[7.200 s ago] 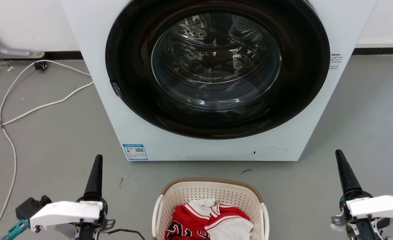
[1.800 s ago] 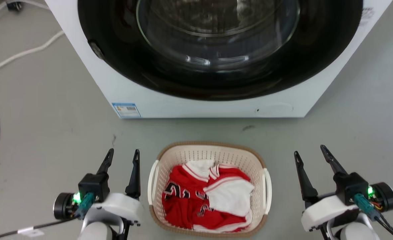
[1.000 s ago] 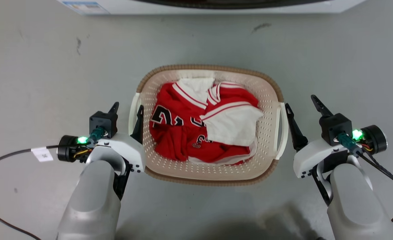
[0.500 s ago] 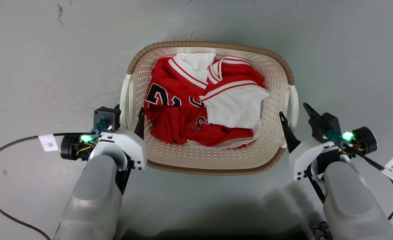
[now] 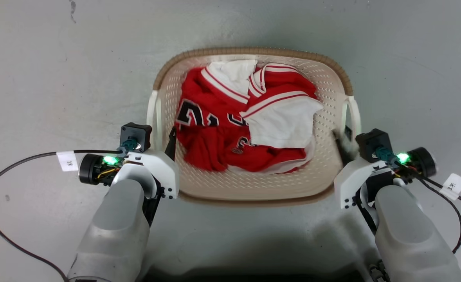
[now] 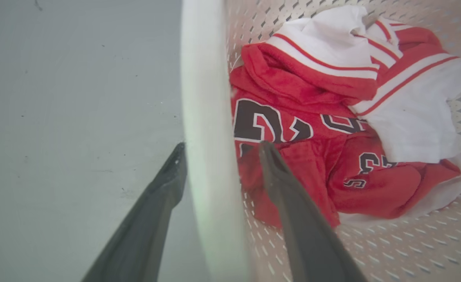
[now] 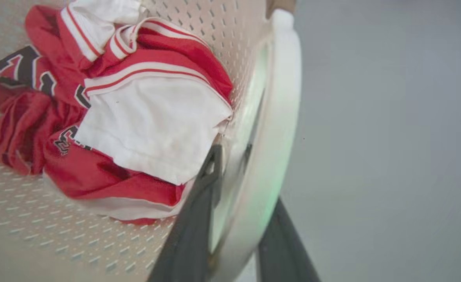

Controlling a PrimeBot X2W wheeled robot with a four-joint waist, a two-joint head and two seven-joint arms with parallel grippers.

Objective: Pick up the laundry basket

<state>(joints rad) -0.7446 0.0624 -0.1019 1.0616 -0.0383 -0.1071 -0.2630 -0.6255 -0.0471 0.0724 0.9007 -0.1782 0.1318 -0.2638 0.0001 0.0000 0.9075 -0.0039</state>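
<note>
The laundry basket, cream perforated plastic with a brown rim, sits on the grey floor with a red and white jersey inside. My left gripper straddles its left loop handle. The outer finger touches the handle and the inner finger stands a little off it inside the basket, so this gripper is open. My right gripper is blurred. In the right wrist view its fingers stand on both sides of the right handle.
Bare grey floor surrounds the basket. A black cable with a white tag loops at the left, and another tagged cable trails off the right wrist. A dark shadow lies along the bottom edge.
The head camera tilted down from the washer to the basket. Both grippers moved in from beside the basket to astride its handles. In the last half second the right fingers have been closing on the handle.
</note>
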